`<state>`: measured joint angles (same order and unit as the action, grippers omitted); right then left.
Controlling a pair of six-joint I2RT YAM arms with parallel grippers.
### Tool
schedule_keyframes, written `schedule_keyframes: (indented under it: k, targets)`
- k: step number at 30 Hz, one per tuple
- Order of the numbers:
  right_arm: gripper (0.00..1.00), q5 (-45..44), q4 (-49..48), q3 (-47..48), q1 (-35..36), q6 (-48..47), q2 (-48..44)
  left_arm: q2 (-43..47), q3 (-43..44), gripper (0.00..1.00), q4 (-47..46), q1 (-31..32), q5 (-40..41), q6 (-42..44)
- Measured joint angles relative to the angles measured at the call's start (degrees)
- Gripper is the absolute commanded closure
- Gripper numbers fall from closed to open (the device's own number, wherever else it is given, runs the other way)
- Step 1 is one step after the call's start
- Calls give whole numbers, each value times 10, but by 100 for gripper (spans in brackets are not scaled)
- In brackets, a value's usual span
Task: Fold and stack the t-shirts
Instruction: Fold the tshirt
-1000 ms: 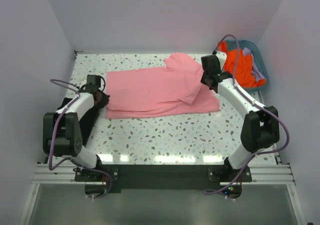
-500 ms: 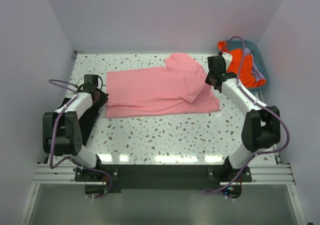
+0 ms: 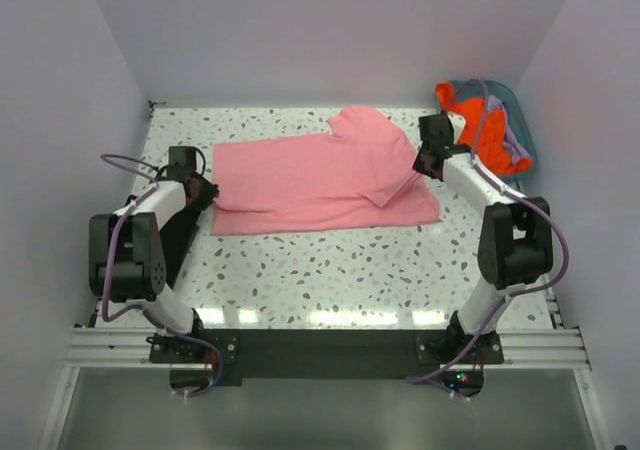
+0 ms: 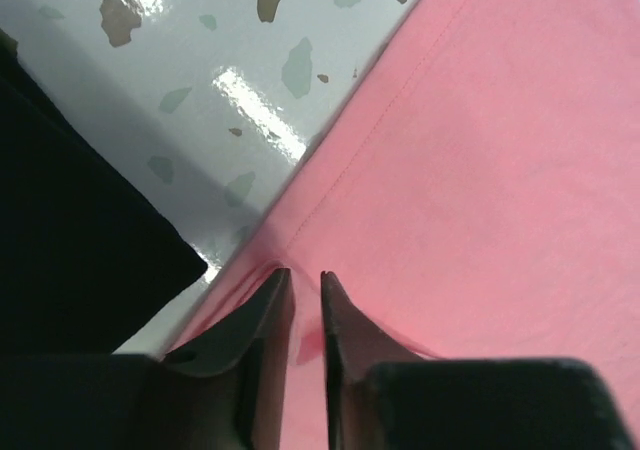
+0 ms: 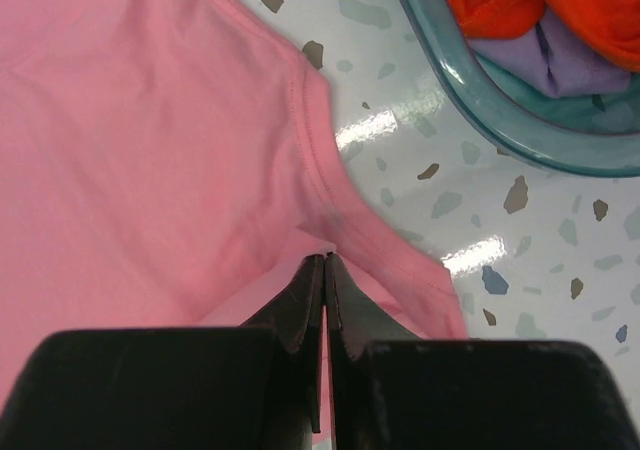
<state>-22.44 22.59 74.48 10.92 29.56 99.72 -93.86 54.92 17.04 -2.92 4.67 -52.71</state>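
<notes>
The salmon-pink t-shirt [image 3: 320, 180] lies spread flat across the table's middle, with one sleeve folded over its right part. My left gripper [image 3: 207, 195] rests on its left hem [image 4: 480, 170]; the jaws [image 4: 303, 275] stand a narrow gap apart with pink cloth showing between them. At the right edge by the sleeve, my right gripper [image 3: 425, 165] is shut, its tips [image 5: 326, 258] pinching a raised fold of the pink t-shirt [image 5: 150, 150]. A black t-shirt [image 3: 165, 235] lies folded at the left, under the left arm. An orange t-shirt [image 3: 480, 130] and a lavender t-shirt [image 3: 517, 150] sit in the basket.
The teal plastic basket [image 3: 512, 95] stands at the back right corner, its rim [image 5: 500, 110] close to the right gripper. Pale walls enclose the speckled table [image 3: 330, 260] on three sides. The black t-shirt [image 4: 70, 220] lies just left of the left fingers.
My right gripper has shifted right and a little to the front along the pink t-shirt's edge, staying shut. The left gripper's jaws have parted slightly at the hem.
</notes>
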Motion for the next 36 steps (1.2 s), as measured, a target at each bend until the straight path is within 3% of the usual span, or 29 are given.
schedule_keyframes:
  k: [2,3,8,15,20,21,23,24,27,28,36]
  targets:
    - [100,9,-1,0,-8,1,5,0,2,68,-3,-5,0,3]
    - [100,11,-1,0,-11,2,8,0,3,59,-4,-7,0,4]
    - [100,26,-8,0,-19,5,13,4,2,40,-7,-14,0,14]
    - [100,44,-12,12,-19,9,29,64,-38,36,-15,-14,0,13]
    - [96,51,-10,47,-19,10,63,104,-78,44,-15,-1,7,12]
    - [87,53,-9,56,-19,11,71,106,-83,47,-15,5,11,12]
    - [79,56,-7,75,-19,14,87,106,-93,52,-15,22,19,9]
    - [72,58,-8,84,-19,15,95,106,-98,61,-14,32,25,8]
    - [59,69,-7,110,-19,15,117,104,-106,67,-9,67,45,-4]
    - [49,72,-6,120,-19,15,124,103,-108,68,-5,78,50,-8]
    - [45,96,-16,111,-16,10,114,92,-136,78,14,89,91,-30]
